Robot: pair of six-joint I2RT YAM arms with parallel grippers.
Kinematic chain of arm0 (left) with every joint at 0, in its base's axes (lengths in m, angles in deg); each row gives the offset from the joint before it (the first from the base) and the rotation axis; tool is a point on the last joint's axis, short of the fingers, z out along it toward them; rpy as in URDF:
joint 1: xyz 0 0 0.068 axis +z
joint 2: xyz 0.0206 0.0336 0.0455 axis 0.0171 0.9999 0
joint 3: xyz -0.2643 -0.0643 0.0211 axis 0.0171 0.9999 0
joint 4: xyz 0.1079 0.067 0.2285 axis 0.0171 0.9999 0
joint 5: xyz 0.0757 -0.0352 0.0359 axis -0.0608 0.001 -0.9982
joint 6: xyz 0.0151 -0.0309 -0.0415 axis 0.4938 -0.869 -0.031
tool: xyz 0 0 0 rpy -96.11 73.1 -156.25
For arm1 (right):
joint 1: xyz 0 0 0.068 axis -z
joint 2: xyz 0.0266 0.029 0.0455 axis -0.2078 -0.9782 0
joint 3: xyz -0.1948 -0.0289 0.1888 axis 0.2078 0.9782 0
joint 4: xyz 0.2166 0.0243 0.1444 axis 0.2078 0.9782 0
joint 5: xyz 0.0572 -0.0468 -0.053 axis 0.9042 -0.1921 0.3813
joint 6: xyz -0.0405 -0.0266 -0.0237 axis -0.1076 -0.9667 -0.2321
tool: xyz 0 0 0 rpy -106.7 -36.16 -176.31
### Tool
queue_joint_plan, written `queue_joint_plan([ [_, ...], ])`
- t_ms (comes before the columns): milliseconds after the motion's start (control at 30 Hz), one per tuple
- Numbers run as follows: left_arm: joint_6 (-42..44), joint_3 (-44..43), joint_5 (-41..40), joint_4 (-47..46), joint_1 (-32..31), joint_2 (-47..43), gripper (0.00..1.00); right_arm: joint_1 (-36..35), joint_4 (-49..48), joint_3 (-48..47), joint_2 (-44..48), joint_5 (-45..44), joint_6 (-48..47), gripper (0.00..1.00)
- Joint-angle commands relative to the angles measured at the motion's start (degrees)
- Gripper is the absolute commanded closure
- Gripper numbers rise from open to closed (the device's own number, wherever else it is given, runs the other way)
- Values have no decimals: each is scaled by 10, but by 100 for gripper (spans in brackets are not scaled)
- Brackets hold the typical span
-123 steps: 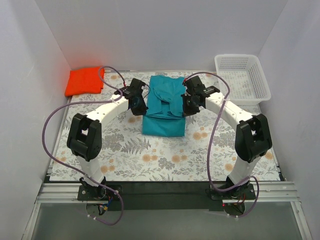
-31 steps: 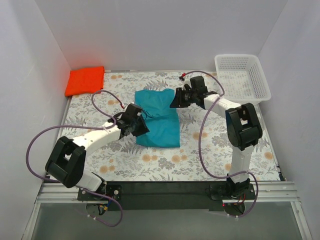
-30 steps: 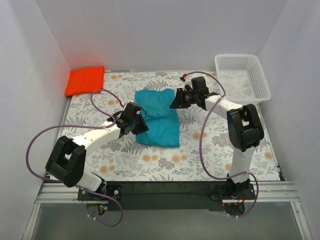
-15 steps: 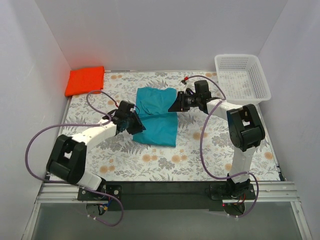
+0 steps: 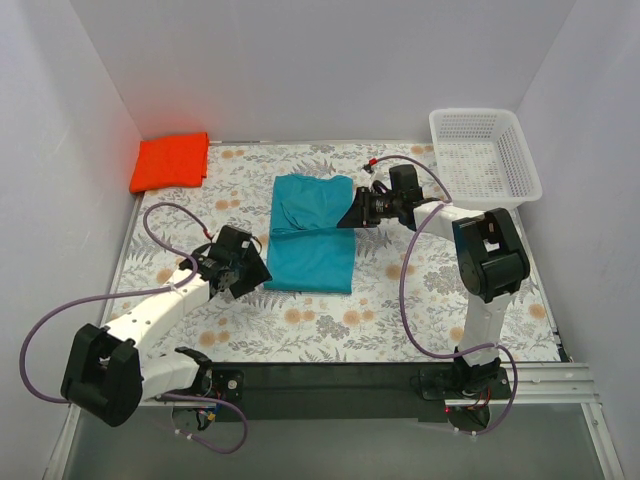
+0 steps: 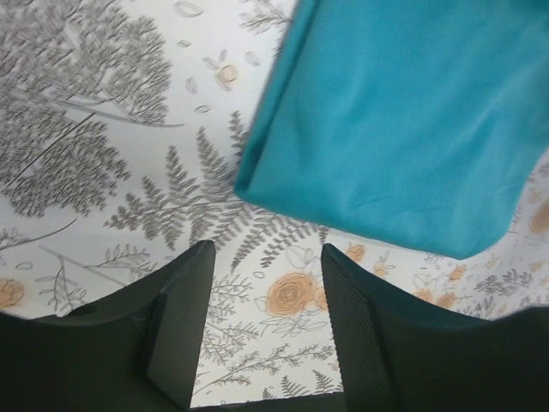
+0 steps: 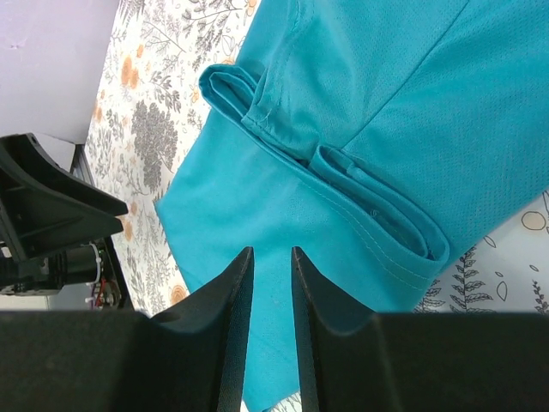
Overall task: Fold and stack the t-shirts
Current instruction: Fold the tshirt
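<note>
The teal t-shirt (image 5: 312, 236) lies folded into a long rectangle in the middle of the floral mat. It fills the upper right of the left wrist view (image 6: 403, 112) and most of the right wrist view (image 7: 360, 146), where its folded layers show. My left gripper (image 5: 258, 270) is open just off the shirt's near left corner, with only mat between its fingers (image 6: 266, 257). My right gripper (image 5: 351, 216) lies low over the shirt's right edge. Its jaws (image 7: 269, 251) stand a narrow gap apart with no cloth pinched. The orange-red t-shirt (image 5: 170, 161) sits folded in the far left corner.
A white mesh basket (image 5: 484, 113) stands at the far right corner. The floral mat (image 5: 330, 320) covers the table, with white walls on three sides. Both arms' purple cables loop over the mat.
My left gripper has opened, let go of the teal shirt's left edge and drawn back toward the near left. The shirt now lies flat. The right gripper has moved a short way.
</note>
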Motion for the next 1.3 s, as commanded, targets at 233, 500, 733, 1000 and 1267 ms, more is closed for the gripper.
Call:
queue_joint_plan([
  [233, 50, -130, 83, -195, 36, 185, 81, 5, -20, -58, -67, 36, 8, 70],
  [500, 37, -223, 93, -264, 108, 382, 87, 30, -20, -125, -148, 48, 13, 70],
  [733, 42, -231, 131, -254, 122, 403, 87, 59, -19, -155, -189, 58, 20, 71],
  [1000, 78, -193, 111, -202, 124, 247, 63, 52, -20, -94, -63, 30, 34, 71],
  [1267, 72, -111, 141, -162, 114, 139, 65, 5, -24, 18, 69, -1, 51, 71],
])
